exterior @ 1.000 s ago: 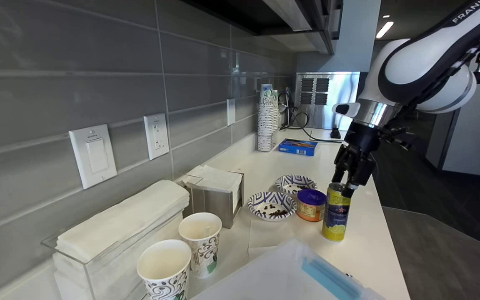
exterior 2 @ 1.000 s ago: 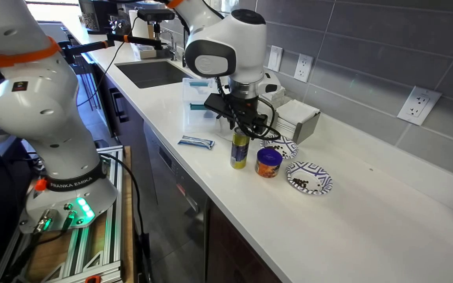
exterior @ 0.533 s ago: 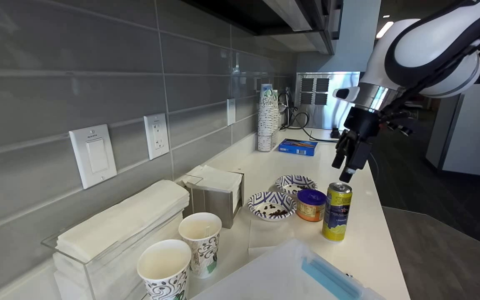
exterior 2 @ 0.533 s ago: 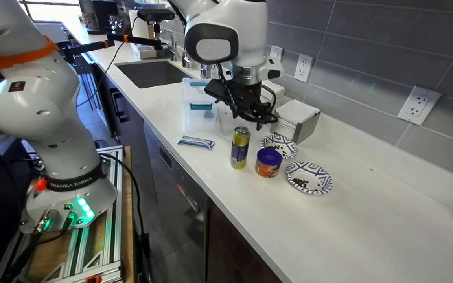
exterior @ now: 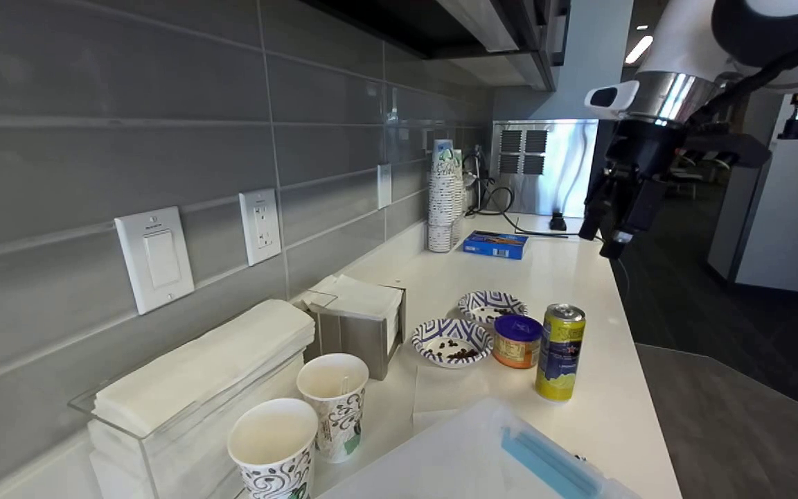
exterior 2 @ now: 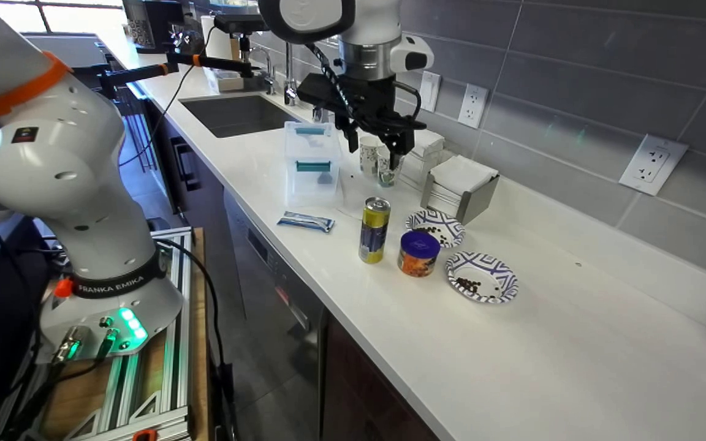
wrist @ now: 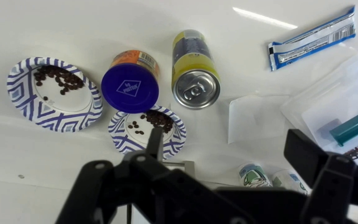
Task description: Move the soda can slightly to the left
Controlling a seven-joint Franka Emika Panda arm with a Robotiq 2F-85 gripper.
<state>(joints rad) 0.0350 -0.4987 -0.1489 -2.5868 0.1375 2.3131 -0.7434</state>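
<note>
The soda can [exterior: 560,353] stands upright on the white counter, yellow-green with a dark blue band. It also shows in the other exterior view [exterior 2: 374,231] and in the wrist view [wrist: 194,68], where its silver lid faces the camera. It stands beside the squat orange tub with a blue lid [exterior 2: 418,253], with a small gap. My gripper [exterior: 600,244] is well above the counter, clear of the can, also in an exterior view [exterior 2: 374,156]. In the wrist view its fingers [wrist: 225,135] are wide apart with nothing between them.
Two patterned bowls with dark beans [exterior 2: 482,278] [exterior 2: 436,228] lie by the tub. A wrapped bar [exterior 2: 306,222], a clear plastic box [exterior 2: 312,184], paper cups [exterior: 333,409] and a napkin holder [exterior: 354,333] are nearby. The counter's front edge runs close to the can.
A second ago my gripper's fingers were at the can's top. It has risen off the can and moved back from it. The can has stayed standing in place.
</note>
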